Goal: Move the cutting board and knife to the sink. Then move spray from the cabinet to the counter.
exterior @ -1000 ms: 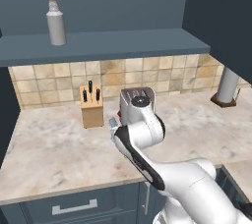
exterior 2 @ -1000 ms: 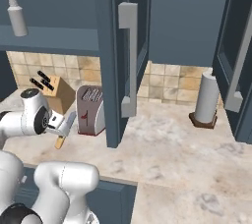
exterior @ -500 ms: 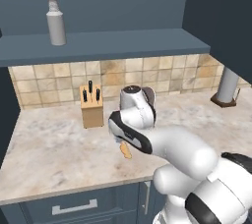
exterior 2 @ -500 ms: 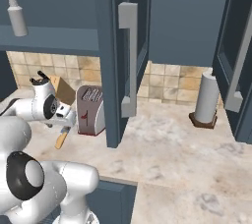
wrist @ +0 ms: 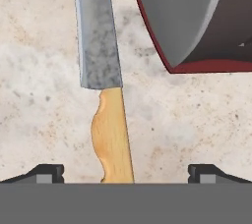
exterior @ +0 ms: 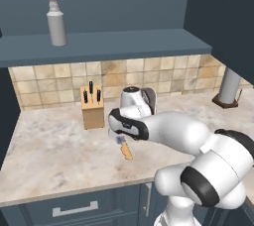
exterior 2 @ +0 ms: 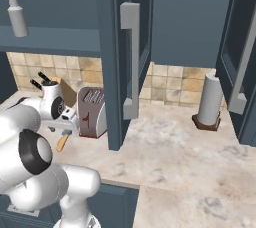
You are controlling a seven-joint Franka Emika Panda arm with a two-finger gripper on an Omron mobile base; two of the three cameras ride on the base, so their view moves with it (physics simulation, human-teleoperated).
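Since a second ago my arm has swung down and folded low over the worktop point(exterior: 54, 150), so now my claw point(wrist: 126, 171) hangs right above the knife point(wrist: 106, 95). Both fingertips point(wrist: 47, 173) sit spread wide, nothing pinched, one on each side of the orange-tan handle. Key thing for the grab: the knife lies flat with its long axis running straight away from me, handle nearest, grey blade pointing off past the toaster point(wrist: 197, 16), which sits just beside it. So my fingers already straddle the handle crosswise. I reckon dropping straight down and squeezing should do it. Toaster's close though, so no drifting that way.
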